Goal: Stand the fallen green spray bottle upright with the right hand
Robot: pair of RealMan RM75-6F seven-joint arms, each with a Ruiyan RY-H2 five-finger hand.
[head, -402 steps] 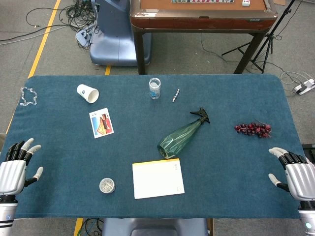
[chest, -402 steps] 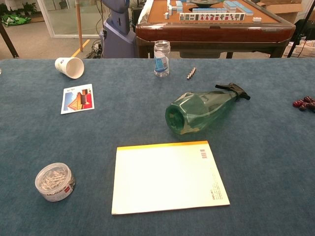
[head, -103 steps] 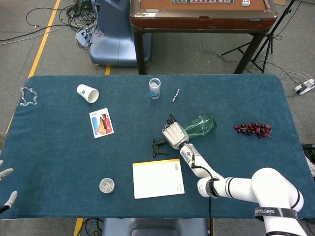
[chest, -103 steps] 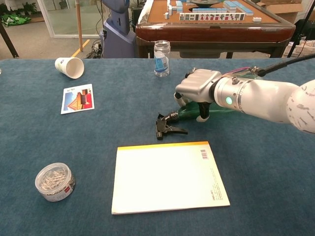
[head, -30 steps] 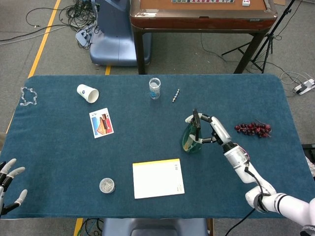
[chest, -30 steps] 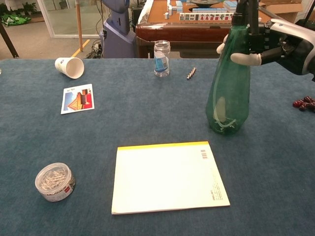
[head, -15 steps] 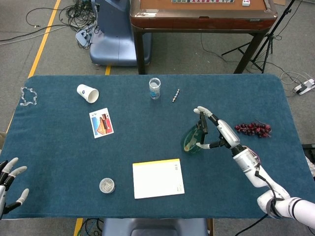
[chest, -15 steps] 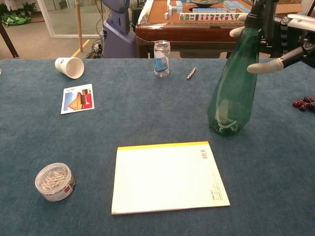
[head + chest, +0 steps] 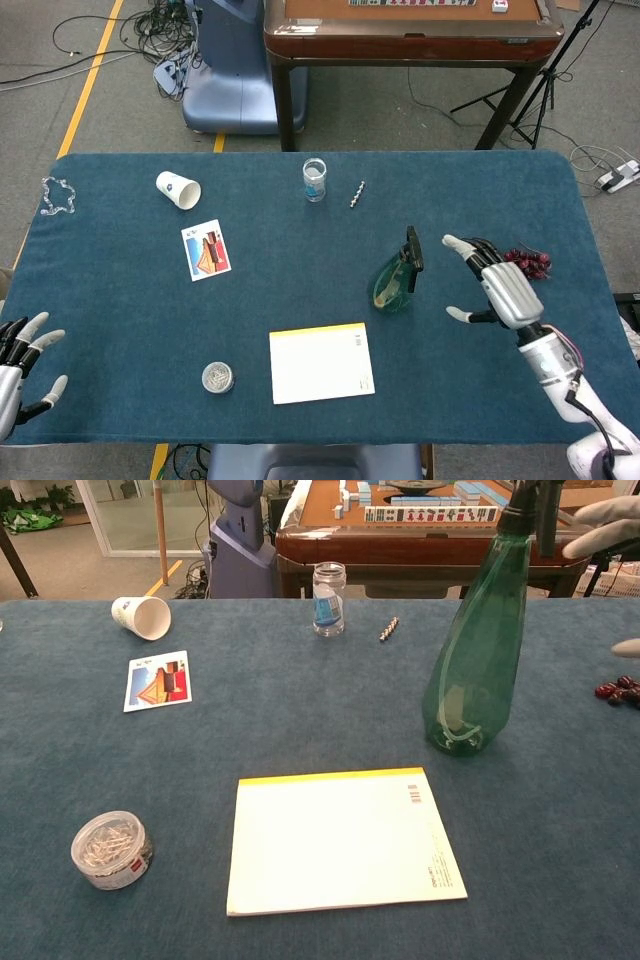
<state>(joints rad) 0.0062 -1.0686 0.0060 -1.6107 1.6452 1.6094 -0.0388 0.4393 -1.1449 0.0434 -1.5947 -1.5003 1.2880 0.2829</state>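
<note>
Apparently the job is finishing: the green spray bottle (image 9: 473, 645) is standing on its base right of centre in the frame, just above the notepad (image 9: 340, 838). The right hand (image 9: 497, 283) is hovering beside it, fingers spread and grasping nothing, leaving only a retreat, while the left hand (image 9: 18, 371) is idling at lower left, likewise empty.

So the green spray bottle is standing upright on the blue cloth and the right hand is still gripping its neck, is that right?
Not quite. The green plastic spray bottle does stand upright on the blue cloth, but the right hand is not gripping it: the head view shows it open, fingers spread, apart from the bottle to its right.
</note>
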